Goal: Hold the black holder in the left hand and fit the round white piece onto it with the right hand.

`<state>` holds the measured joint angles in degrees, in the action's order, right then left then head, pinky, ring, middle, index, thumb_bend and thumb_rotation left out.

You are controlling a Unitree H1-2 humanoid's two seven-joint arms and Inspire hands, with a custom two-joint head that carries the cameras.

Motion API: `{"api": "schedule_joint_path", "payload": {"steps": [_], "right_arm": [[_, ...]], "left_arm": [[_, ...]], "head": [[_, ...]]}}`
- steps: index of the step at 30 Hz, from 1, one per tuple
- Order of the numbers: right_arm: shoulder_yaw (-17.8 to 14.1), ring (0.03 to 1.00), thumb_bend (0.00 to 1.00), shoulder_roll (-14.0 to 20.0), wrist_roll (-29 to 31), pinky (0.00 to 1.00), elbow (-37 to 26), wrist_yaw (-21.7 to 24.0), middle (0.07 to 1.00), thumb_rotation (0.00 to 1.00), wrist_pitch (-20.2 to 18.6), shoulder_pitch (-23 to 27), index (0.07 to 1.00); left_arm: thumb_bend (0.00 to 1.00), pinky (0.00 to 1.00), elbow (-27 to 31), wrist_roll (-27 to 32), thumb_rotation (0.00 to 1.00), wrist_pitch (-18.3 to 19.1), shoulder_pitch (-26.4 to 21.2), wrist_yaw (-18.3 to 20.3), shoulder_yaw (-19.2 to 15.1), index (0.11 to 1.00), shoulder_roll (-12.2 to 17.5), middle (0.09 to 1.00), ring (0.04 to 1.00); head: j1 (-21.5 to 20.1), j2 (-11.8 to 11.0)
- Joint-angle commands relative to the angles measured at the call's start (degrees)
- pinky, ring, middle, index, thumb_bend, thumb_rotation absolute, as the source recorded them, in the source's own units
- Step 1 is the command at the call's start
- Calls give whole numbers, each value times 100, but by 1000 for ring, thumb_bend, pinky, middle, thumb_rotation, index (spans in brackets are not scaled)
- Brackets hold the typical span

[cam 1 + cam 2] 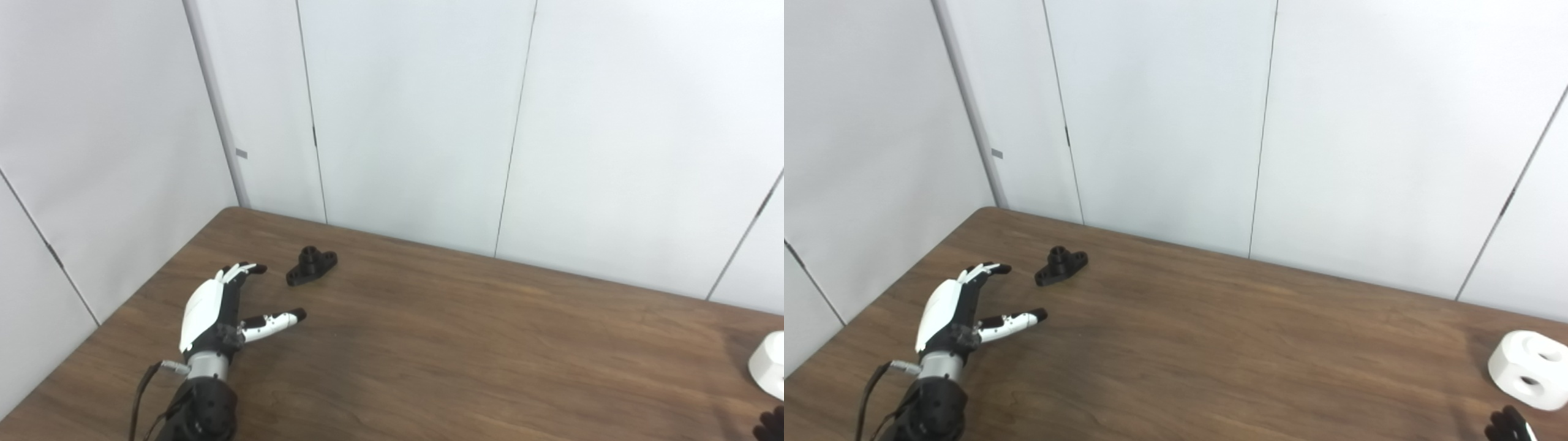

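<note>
Both parts, black holder (1061, 267) and white piece (1528, 369), show no readable writing.

Black holder (312, 266) lying flat on the brown tabletop toward the far left corner, untouched: small flanged base set on a diagonal, short round boss standing up from its middle with a hole in the top. Round white piece (1529, 368) resting well apart at the right edge, chunky with faceted sides, dark round holes showing on top and front.
</note>
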<state>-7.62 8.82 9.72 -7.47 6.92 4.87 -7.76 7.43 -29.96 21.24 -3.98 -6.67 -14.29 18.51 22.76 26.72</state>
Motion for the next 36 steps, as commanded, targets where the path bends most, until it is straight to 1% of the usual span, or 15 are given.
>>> {"api": "schedule_joint_path", "payload": {"steps": [1, 8, 10, 13, 14, 16, 17, 22, 24, 25, 28, 34, 36], "right_arm": [[27, 958, 735, -72, 37, 1000, 179, -6, 954, 972, 74, -121, 962], [43, 953, 726, -84, 14, 1000, 150, -12, 951, 973, 74, -146, 961], [47, 951, 711, -88, 26, 1000, 154, -6, 951, 972, 84, -147, 960], [48, 946, 705, -99, 21, 999, 196, -4, 945, 971, 152, -147, 955], [52, 946, 707, -98, 8, 997, 178, -11, 945, 972, 125, -152, 956], [54, 945, 718, -98, -7, 995, 167, -22, 945, 978, 99, -154, 952], [58, 945, 718, -95, -22, 997, 170, -23, 945, 979, 104, -152, 951], [64, 946, 724, -103, -25, 994, 193, -21, 942, 976, 128, -142, 948], [96, 950, 727, -56, -49, 996, 237, 32, 945, 984, 159, -124, 951], [113, 969, 751, -25, -54, 999, 253, 62, 963, 994, 143, -111, 967], [141, 983, 789, 25, -47, 1000, 272, 81, 978, 1000, 101, -96, 980], [159, 977, 768, 35, -9, 1000, 219, 70, 974, 1000, 67, -112, 980], [155, 981, 775, 30, 5, 1000, 215, 65, 975, 1000, 45, -117, 981]], "left_arm": [[930, 1000, -101, -143, 330, -49, -318, -207, 10, 815, 249, 931, 992], [913, 1000, -592, -179, 358, 104, -783, -157, 165, 817, 420, 935, 992], [913, 1000, -713, -187, 348, 127, -900, -171, 219, 816, 444, 933, 990], [905, 1000, -960, -160, 340, 177, -1104, -90, 341, 814, 523, 931, 988], [902, 1000, -1038, -151, 349, 245, -1187, -30, 393, 820, 544, 934, 992], [892, 976, -1169, -125, 345, 334, -1318, 23, 471, 829, 570, 936, 996], [890, 968, -1253, -111, 341, 335, -1381, 25, 505, 830, 581, 936, 997], [896, 993, -1748, -86, 313, 235, -1667, -69, 655, 821, 637, 932, 997], [900, 999, -1931, -80, 307, 189, -1756, -92, 706, 818, 663, 931, 997], [898, 1000, -2033, -81, 309, 182, -1805, -99, 736, 820, 678, 933, 999], [894, 1000, -2344, -73, 293, 150, -1961, -177, 799, 819, 705, 939, 998], [886, 1000, -2883, -63, 273, 44, -2205, -369, 894, 810, 765, 938, 995], [886, 1000, -3023, -69, 274, 27, -2259, -418, 948, 806, 802, 932, 990]], "head": [[2, 21], [-20, 35], [-20, 44], [-30, 47], [-35, 46], [-41, 47], [-49, 46], [-79, 41], [-92, 40], [-92, 40], [-107, 35], [-130, 36], [-137, 36]]}}
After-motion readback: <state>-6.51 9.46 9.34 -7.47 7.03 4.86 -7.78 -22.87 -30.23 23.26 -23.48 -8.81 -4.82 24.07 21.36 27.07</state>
